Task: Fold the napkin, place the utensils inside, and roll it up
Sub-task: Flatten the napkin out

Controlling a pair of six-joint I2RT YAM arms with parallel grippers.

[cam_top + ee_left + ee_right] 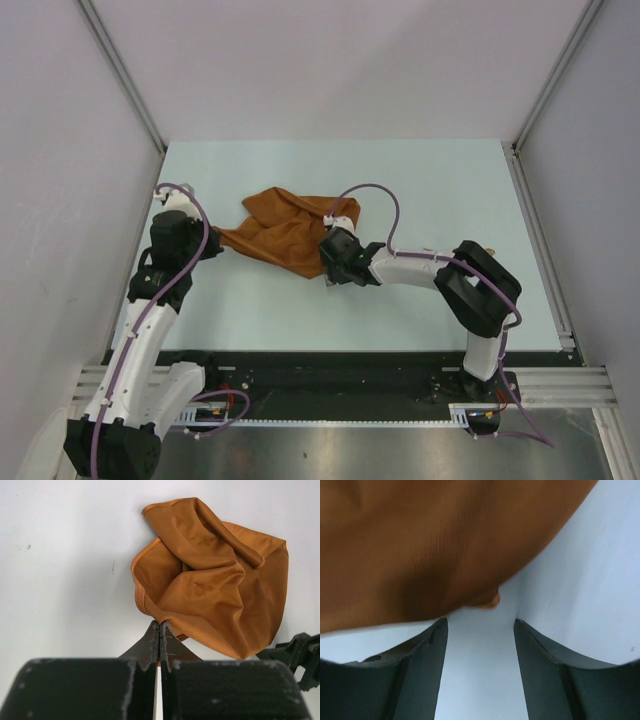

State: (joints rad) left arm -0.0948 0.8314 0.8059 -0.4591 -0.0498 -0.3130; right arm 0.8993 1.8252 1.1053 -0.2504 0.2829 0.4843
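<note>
Gripping the crumpled, soft napkin (215,580), left pincer (159,628) is clenched; right pincer (480,625) gapes released.

White-and-black arms (140,340), purple cables (372,185)

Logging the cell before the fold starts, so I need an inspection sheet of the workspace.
Surface: pale blue-green table, a few small dark marks seen.
Job's things: napkin crumpled, not folded, left of centre; fork not seen.
Clutter: nothing seen.
Hands: left hand shut on the napkin's left corner; right hand open at its near edge.
Cables: purple cables loop along both arms.
Surroundings: plain walls on three sides.
</note>
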